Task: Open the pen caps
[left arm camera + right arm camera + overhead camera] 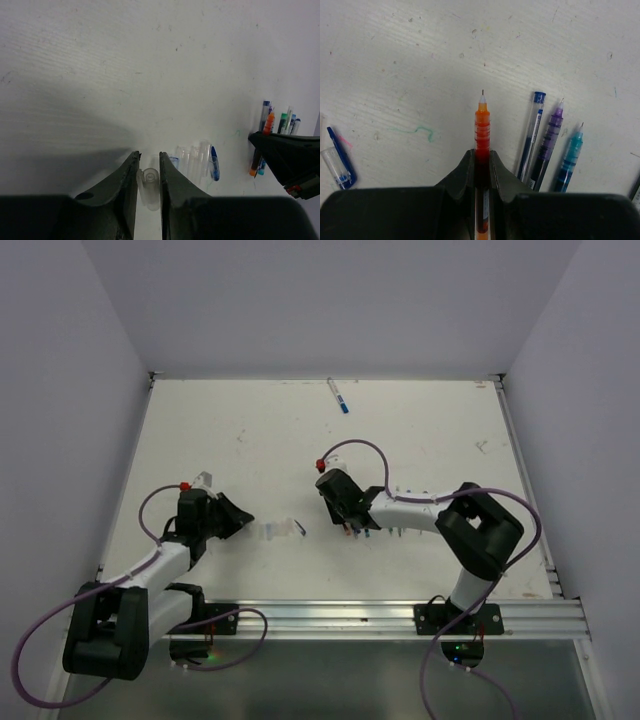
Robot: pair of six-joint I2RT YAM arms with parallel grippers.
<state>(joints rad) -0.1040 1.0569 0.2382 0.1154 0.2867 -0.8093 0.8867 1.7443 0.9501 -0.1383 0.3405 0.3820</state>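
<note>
Right fingers, arm reaching low leftward, clamp an orange pen; left fingers flank a clear cap, grip unclear.

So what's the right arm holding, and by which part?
An orange pen, pinched by its barrel just behind the ribbed grip, bare tip sticking out.

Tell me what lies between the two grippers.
In the left wrist view, a small cluster of clear pen caps, one with a blue clip, lies on the table between the left gripper and the right gripper.
</note>
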